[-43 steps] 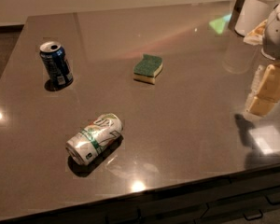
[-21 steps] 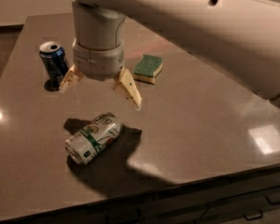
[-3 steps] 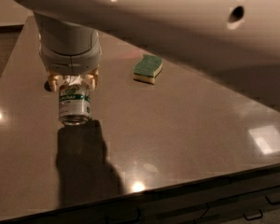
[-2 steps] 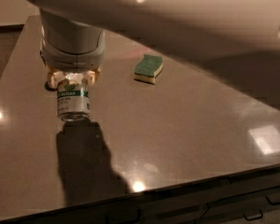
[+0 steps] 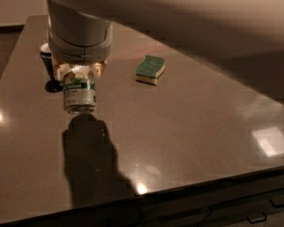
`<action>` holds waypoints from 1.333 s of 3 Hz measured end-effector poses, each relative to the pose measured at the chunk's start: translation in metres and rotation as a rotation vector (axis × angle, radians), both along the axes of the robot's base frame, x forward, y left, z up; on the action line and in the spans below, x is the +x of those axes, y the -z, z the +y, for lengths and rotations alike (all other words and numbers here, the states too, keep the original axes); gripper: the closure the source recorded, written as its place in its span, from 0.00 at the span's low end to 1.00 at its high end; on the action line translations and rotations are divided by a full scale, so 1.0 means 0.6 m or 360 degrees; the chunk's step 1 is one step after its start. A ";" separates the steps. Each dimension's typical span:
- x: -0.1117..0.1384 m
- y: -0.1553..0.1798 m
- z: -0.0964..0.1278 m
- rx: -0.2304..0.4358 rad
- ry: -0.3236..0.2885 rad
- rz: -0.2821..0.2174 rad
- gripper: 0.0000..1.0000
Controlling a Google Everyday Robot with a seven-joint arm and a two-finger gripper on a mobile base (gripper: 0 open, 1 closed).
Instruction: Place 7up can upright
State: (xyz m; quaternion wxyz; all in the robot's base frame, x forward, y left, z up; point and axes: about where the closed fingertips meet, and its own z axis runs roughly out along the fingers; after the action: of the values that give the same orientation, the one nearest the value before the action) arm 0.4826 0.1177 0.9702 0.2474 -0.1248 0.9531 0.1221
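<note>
The 7up can [image 5: 79,92], silver-white with a green band, hangs upright in my gripper [image 5: 79,73] at the left of the dark table [image 5: 189,122]. The gripper is shut on the can's top end. The can's base hangs a few centimetres above the table surface. Its shadow lies on the table in front of it. My arm fills the top of the view and hides part of the table's back.
A dark blue can [image 5: 48,60] stands just behind and left of my gripper, mostly hidden by it. A green and yellow sponge [image 5: 150,69] lies to the right. The table's front edge runs along the bottom, with drawer handles [image 5: 256,217] below.
The can was lifted from lying on its side and turned upright in the gripper. Over the last second the arm has barely moved, and the blue can's edge now shows behind it.
</note>
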 end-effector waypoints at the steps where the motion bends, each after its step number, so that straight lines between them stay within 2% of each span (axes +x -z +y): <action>1: 0.027 -0.024 -0.018 -0.0001 -0.0045 -0.0126 1.00; 4: 0.067 -0.049 -0.034 0.0149 -0.0371 -0.0505 1.00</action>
State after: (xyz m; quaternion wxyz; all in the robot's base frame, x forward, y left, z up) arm 0.5230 0.0971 0.9997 0.3842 -0.2402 0.8745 0.1729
